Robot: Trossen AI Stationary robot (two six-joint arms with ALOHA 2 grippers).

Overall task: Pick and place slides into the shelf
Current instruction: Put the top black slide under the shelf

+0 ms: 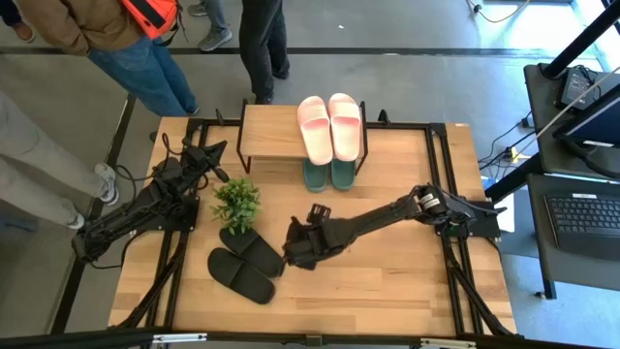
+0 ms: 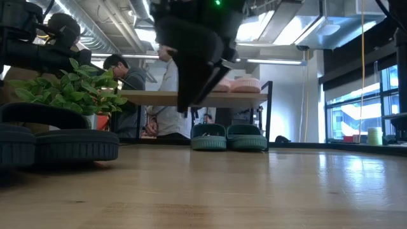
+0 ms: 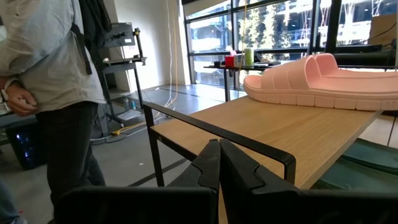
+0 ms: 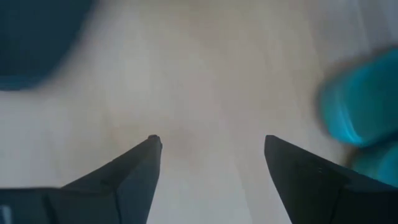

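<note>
The shelf (image 1: 271, 136) stands at the table's far edge. The pink slides (image 1: 329, 126) lie on its top board, and the green slides (image 1: 327, 174) stand on the table under it, as the low view (image 2: 229, 137) also shows. The black slides (image 1: 247, 262) rest on their soles at the table's near left. My right gripper (image 1: 288, 254) hangs open just right of them, above bare table (image 4: 211, 142), touching nothing. My left gripper (image 3: 219, 162) is shut and waits left of the shelf (image 1: 208, 160).
A small potted plant (image 1: 235, 202) stands just beyond the black slides, between them and the shelf. People stand past the table's far edge (image 1: 145, 58). There is bare table top right of my right gripper (image 1: 387, 281). The left half of the shelf board is bare (image 3: 280, 130).
</note>
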